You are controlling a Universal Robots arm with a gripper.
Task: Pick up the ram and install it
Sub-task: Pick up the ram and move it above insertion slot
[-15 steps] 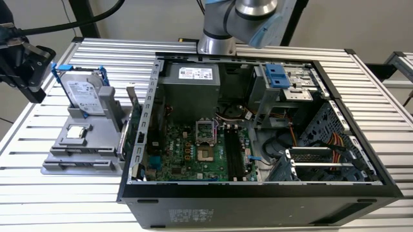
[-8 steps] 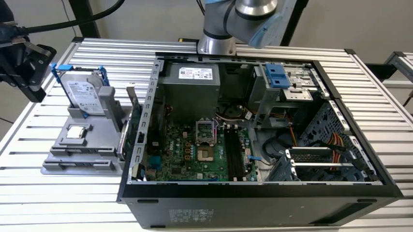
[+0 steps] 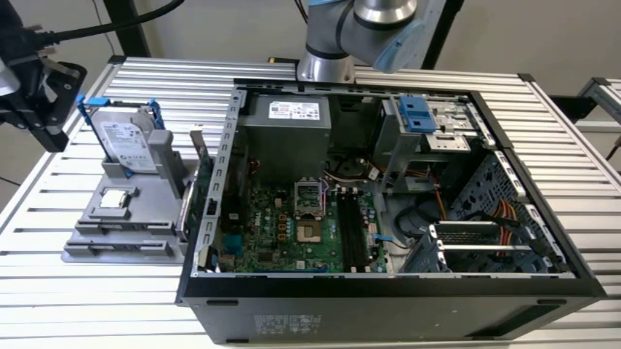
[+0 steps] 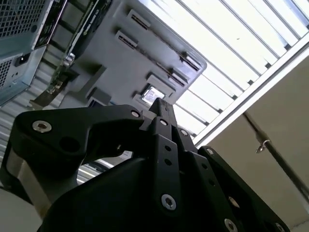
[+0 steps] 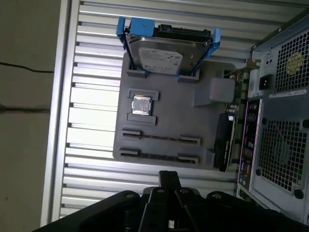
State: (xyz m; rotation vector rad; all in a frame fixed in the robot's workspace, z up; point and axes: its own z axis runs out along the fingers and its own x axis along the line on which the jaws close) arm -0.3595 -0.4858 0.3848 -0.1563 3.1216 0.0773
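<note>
Two thin dark ram sticks lie on edge in the slots of a grey holder (image 5: 166, 116): one ram stick (image 5: 159, 138) and a second (image 5: 157, 156) beside it. The same holder (image 3: 97, 218) sits on the table at the exterior view's left of the open computer case (image 3: 388, 182). My black gripper (image 3: 51, 138) hangs above the table's edge at the exterior view's far left, off to the side of the holder and apart from it. In both wrist views the gripper (image 5: 169, 177) (image 4: 161, 107) has its fingers pressed together with nothing between them.
A silver hard drive in a blue frame (image 5: 166, 50) stands at one end of the holder, and a small square chip (image 5: 141, 105) lies in its middle. A green expansion card (image 3: 197, 182) stands between holder and case. The motherboard (image 3: 291, 225) lies inside the case.
</note>
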